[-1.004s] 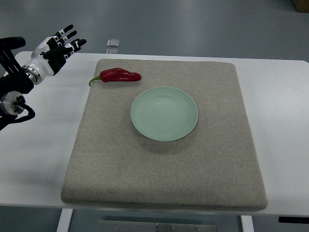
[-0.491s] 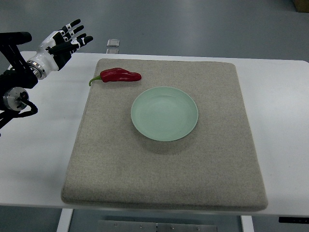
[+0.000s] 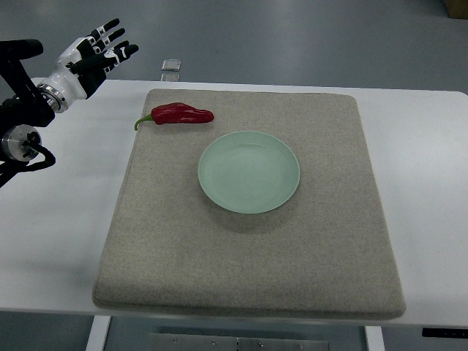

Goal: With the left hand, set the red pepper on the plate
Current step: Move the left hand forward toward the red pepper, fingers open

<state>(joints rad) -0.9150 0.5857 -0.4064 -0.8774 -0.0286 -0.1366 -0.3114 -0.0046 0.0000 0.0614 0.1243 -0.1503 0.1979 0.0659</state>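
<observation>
Over the last second our left hand (image 3: 93, 53) has lifted slightly farther, fingers spread and empty, not closing on the glossy red chilli pepper (image 3: 179, 114) lying untouched on the beige mat, far-left of the pale green round plate (image 3: 248, 172).

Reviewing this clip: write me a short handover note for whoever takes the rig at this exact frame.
Left hand: open, fingers spread, holding nothing, above the table's far left corner, apart from the pepper.
Right hand: not in view.
Red pepper: lying on the grey mat, stem pointing left, beyond and left of the plate, not touching it.
Plate: pale green, empty, near the mat's middle.
Done: nothing yet.
Left: reach the pepper, grasp it, carry it to the plate, release.
</observation>
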